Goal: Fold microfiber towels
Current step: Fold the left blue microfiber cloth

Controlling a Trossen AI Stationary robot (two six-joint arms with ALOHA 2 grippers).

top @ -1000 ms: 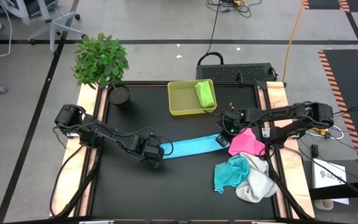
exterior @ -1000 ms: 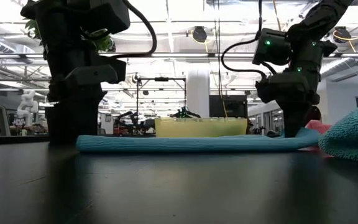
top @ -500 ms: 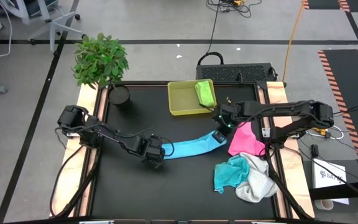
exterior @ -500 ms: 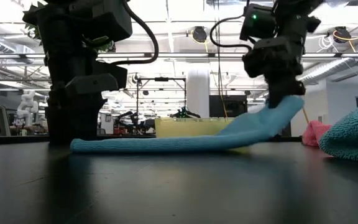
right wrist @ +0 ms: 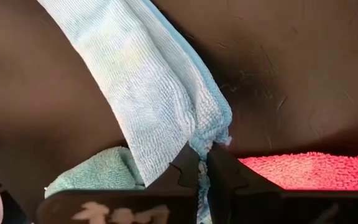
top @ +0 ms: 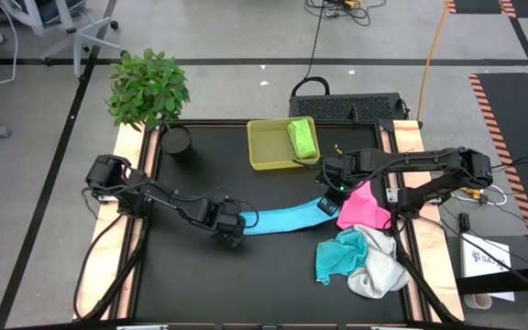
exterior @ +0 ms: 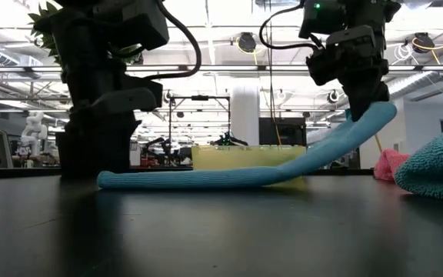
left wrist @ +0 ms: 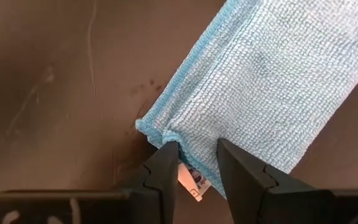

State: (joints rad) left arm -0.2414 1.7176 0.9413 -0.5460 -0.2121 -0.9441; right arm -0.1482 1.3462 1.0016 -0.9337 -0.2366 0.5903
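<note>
A light blue towel (top: pixel 278 218), folded into a long strip, stretches across the middle of the table. My left gripper (top: pixel 235 227) is open at its left end, which lies on the table (exterior: pixel 110 181). My right gripper (top: pixel 326 200) is shut on its right end and holds that end up in the air (exterior: pixel 371 115). A pink towel (top: pixel 363 206) lies at the right edge. A teal towel (top: pixel 339 257) and a white towel (top: pixel 380 272) lie bunched near the right front. A lime green towel (top: pixel 302 137) lies folded in the yellow-green tray (top: pixel 266 158). My left gripper holds its two fingers apart at the strip's left end (left wrist: pixel 194 146), coming steeply from above; a white label shows between them. That end lies flat on the table. My right gripper pinches the strip's right end (right wrist: pixel 197 127) between its shut fingers, several layers together, pointing steeply down. The end is lifted clear, and the strip slopes down from it to the table (exterior: pixel 283 173).
A potted plant (top: pixel 149 87) stands at the far left corner. The tray sits at the far middle. The pink, teal and white towels fill the right front. Bare black tabletop (top: pixel 246 284) lies in front of the strip.
My right gripper has risen, shut on the strip's right end. That end has come off the table and now hangs high, while the left end has stayed down at my open left gripper. The strip now slopes from the table up to the right.
</note>
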